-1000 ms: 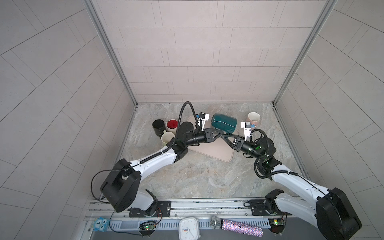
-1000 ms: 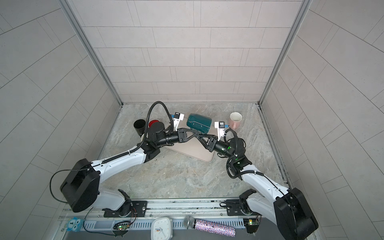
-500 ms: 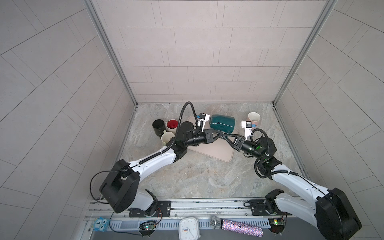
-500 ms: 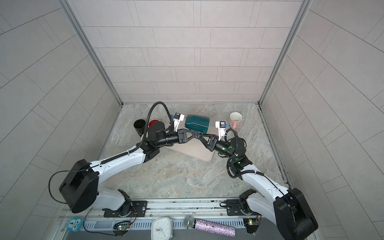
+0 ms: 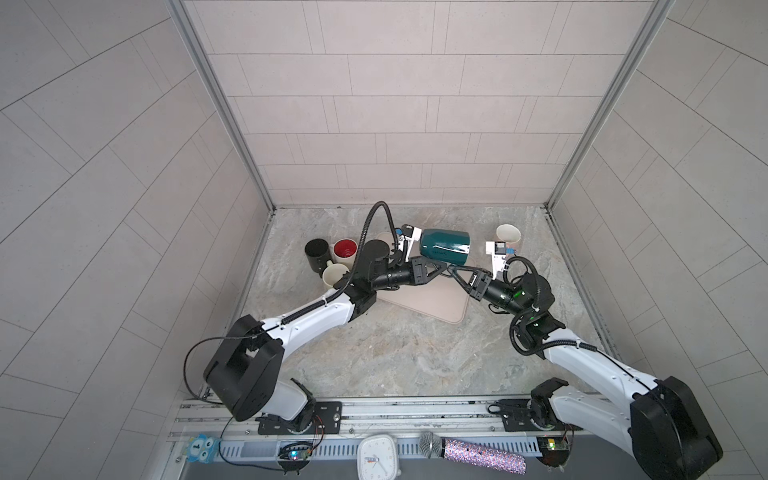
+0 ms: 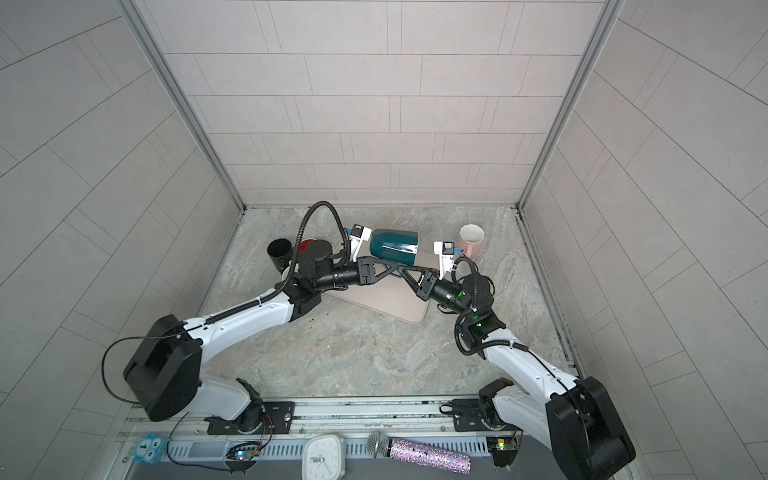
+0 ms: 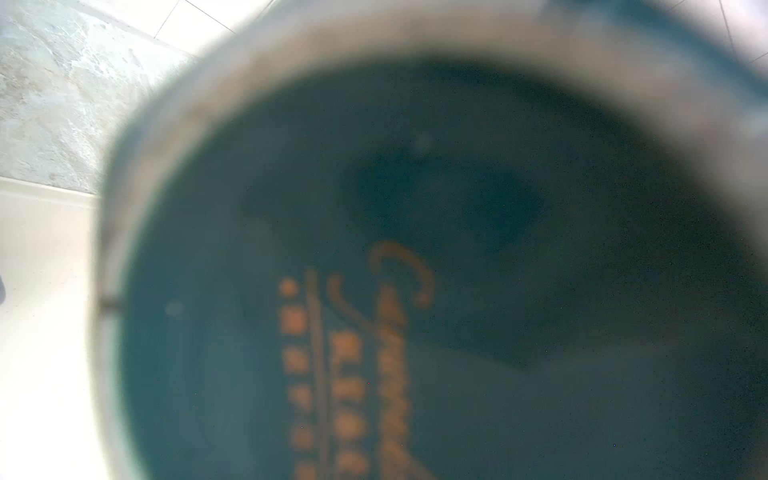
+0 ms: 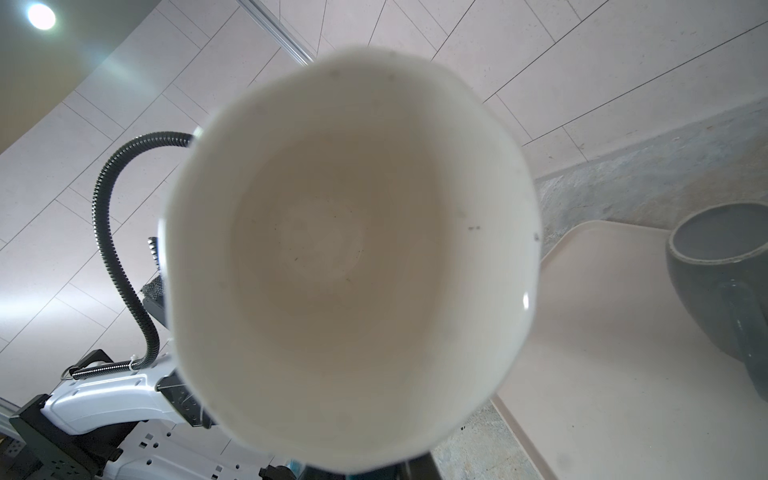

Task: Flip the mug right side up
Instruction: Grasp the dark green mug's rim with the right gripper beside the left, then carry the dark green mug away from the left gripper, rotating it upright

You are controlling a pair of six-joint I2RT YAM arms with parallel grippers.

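Observation:
The mug point(image 5: 444, 248) is teal outside and white inside. It hangs on its side above the tray point(image 5: 428, 303), mouth toward the right arm. From the left, my left gripper point(image 5: 446, 270) reaches under it, shut on the mug's underside where the handle is hidden. My right gripper point(image 5: 453, 271) comes from the right, and its tips meet the left ones there, shut on the same spot. The left wrist view is filled by the mug's blurred teal base point(image 7: 436, 270) with orange lettering. The mug's white inside point(image 8: 345, 249) fills the right wrist view. Both sets of jaws are hidden in the wrist views.
A black mug point(image 5: 316, 251), a red-lined mug point(image 5: 345, 248) and a cream mug point(image 5: 334, 275) stand left of the tray. A pink mug point(image 5: 508, 235) stands at the back right. A grey mug point(image 8: 723, 282) sits on the tray. Tiled walls close in three sides.
My right gripper's jaws have closed under the mug. The mug has levelled slightly and otherwise stayed in place, and the left gripper keeps its hold.

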